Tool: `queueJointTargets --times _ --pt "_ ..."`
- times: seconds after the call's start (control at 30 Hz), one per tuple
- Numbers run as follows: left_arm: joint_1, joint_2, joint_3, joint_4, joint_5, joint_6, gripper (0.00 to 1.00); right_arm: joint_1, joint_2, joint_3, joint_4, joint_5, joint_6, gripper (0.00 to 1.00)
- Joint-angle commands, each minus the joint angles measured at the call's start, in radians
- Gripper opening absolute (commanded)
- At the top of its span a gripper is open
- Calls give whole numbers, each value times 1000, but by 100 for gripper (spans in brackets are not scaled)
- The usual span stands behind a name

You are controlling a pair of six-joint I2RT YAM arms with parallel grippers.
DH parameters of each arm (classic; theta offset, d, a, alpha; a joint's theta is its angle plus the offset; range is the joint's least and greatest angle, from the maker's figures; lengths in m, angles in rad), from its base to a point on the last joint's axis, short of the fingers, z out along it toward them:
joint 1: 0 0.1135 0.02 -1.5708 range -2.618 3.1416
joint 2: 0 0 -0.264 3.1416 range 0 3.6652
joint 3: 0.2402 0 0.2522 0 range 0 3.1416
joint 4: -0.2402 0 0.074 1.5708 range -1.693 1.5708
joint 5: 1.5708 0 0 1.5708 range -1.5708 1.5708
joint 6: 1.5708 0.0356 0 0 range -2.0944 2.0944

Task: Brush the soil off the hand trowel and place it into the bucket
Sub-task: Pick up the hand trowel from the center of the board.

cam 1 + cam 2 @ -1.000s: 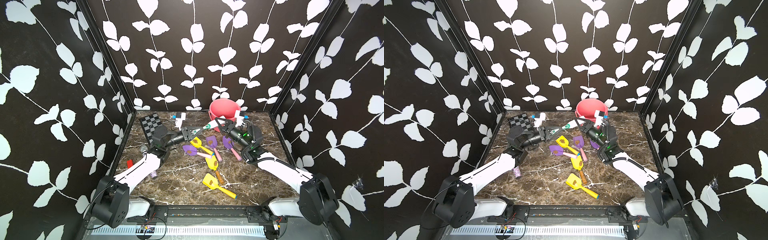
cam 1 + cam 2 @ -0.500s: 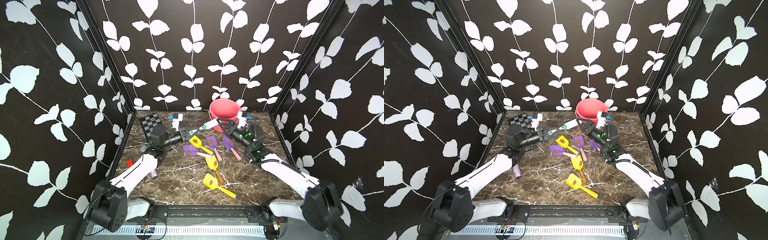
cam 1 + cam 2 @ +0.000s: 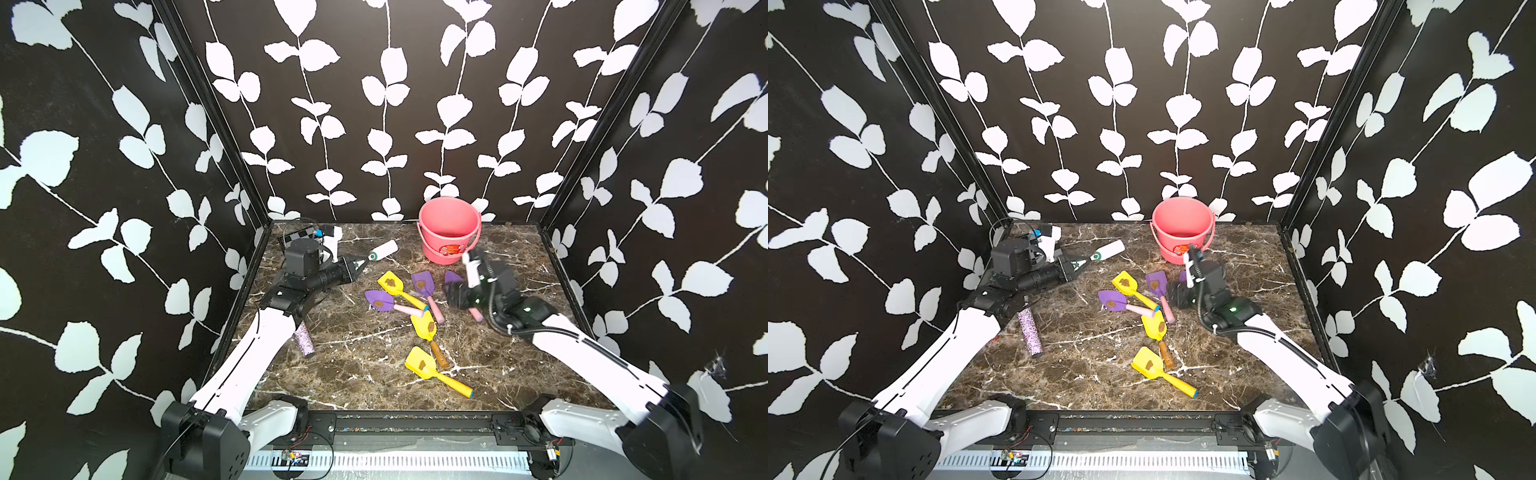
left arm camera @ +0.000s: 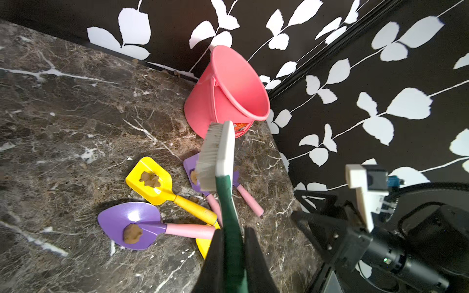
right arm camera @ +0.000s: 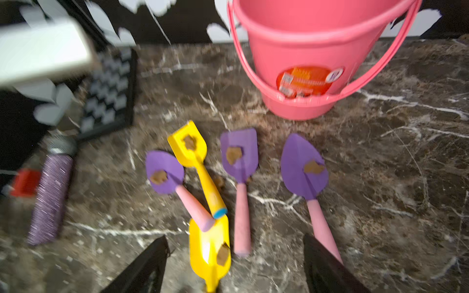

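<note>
Trowels lie in a loose cluster on the marble table [image 3: 353, 374] in front of the bucket [image 3: 449, 237], which stands upright by the back wall. Every blade I can see carries a brown lump of soil [image 5: 313, 167], so nothing is cleaned or binned yet. My left gripper [image 4: 232, 233] is clamped on the green handle of the brush [image 4: 218, 152], whose bristles are raised off the table near the back of the cluster. My right gripper [image 5: 234, 241] has its jaws spread wide and empty, well above the right side of the cluster. The step, as I judge it, is to pick up one trowel for brushing. Between my right jaws I see, further down, the pink handle of the square purple trowel [image 5: 239, 152] and the blade of a yellow trowel [image 5: 210, 251]. One of my fingers [image 5: 327, 269] overlaps the handle of the pointed purple trowel [image 5: 303, 165], but only in the wrist view; it is still too high to touch. I should settle on a single handle, probably the pointed purple one at the right, since its handle points toward me with nothing crossing it. I should centre on it, close across its width near the end, and lift with the blade level so the lump does not slide off early. Then I should bring it to the bristles away from the bucket, so the crumbs fall on the table.
</note>
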Motion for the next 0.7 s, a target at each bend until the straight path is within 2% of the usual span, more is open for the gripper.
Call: queueJointTargets --times 0.0,0.2,0.43,0.53,0.67 --pt "0 22 49 -58 26 64 0 -15 57 -35 -41 107 -118 82" --pt "1 33 39 -5 57 58 0 -164 226 -1 -17 116 -131 83" --pt "5 37 56 -55 41 91 0 -197 426 66 -82 80 -148 83" --pt "8 46 53 -47 38 89 0 -199 450 53 -59 50 -129 79" --pt "10 69 54 -23 57 73 0 -198 467 47 -43 25 -120 68"
